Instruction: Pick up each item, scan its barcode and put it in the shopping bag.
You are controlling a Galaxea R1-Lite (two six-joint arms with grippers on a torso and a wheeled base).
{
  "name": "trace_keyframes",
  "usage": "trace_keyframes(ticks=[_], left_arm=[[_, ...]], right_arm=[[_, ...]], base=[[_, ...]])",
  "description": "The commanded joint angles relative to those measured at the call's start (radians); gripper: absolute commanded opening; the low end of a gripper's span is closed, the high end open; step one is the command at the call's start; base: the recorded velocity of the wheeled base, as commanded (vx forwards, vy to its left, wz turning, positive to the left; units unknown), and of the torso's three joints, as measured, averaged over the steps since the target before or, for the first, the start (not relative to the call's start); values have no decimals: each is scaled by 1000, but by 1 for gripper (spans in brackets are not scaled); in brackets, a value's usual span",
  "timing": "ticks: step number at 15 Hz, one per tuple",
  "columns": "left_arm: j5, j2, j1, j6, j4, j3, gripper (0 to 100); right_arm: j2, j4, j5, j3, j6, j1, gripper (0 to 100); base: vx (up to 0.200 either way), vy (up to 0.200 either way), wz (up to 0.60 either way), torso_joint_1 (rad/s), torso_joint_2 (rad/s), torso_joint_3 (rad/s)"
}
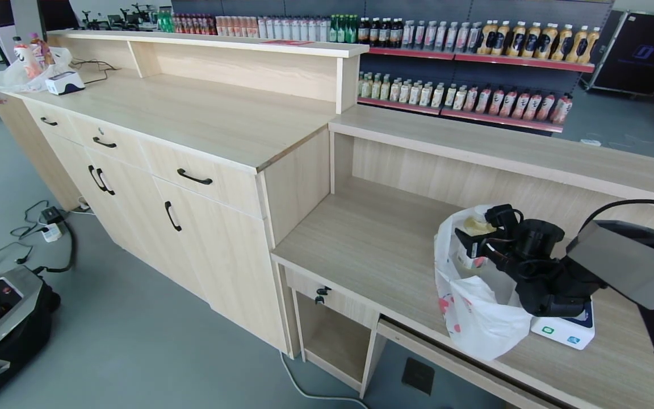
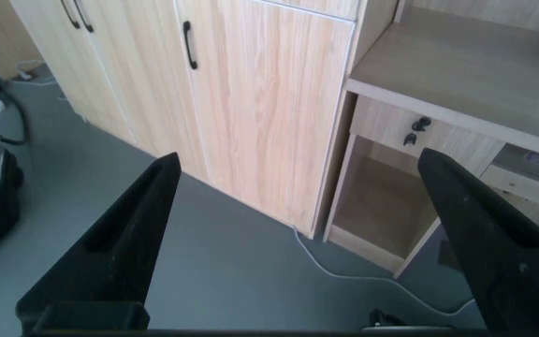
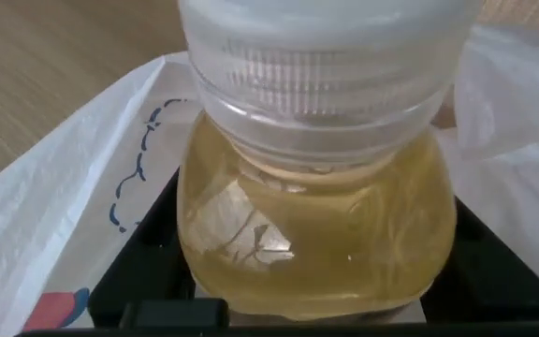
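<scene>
You can see the bottle [image 3: 316, 215] of yellow drink with its white cap. It sits in the open top of the white shopping bag [image 1: 477, 318] on the low counter [image 1: 372, 238].

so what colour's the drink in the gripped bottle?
Pale amber-yellow; the bottle shows best in the right wrist view.

Two shopping bags [image 1: 477, 324], two scanners [image 1: 565, 332] — one bottle [image 3: 316, 234] over near bag.
</scene>
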Motion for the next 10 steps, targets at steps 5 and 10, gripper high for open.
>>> trace_keyframes(ticks=[5,10], left_arm=[[-1,0,0,0,0,0,100],[0,0,0,0,0,0,100]], right_arm=[[-211,-2,-1,106,3,-8,100],[-705,153,-4,563,-14,-43,100]], base=[[0,0,0,0,0,0],[0,0,0,0,0,0]])
